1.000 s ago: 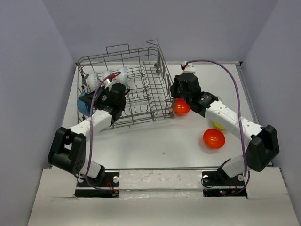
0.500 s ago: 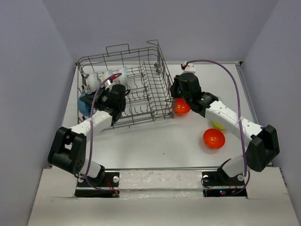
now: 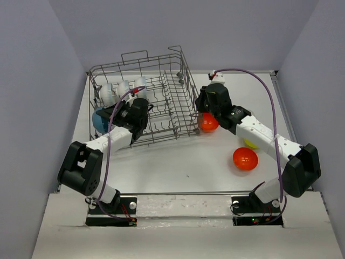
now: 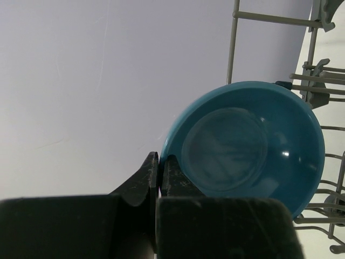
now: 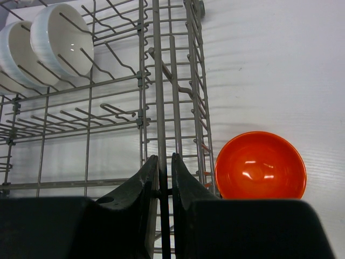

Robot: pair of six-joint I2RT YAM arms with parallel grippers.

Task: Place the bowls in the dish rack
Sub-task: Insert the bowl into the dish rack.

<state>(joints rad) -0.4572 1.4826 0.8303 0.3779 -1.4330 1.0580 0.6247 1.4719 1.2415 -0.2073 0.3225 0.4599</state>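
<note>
The left gripper [image 4: 160, 167], pinched on the blue bowl [image 4: 253, 145] rim, has edged deeper along the dish rack [image 5: 156, 81]; the right gripper [image 5: 164, 172] stays clamped on its wire, bracing.

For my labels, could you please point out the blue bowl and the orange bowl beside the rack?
blue bowl [image 4: 226, 148], left wrist view, its central circle.
orange bowl [image 5: 260, 164], right wrist view, middle of visible face.

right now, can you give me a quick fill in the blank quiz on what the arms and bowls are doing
1. The held bowl in the left end effector is ____ in colour.
2. The right end effector is shut on a ____ of the dish rack.
3. The bowl beside the rack on the table is ____ in colour.
Missing words: blue; wire; orange.
</note>
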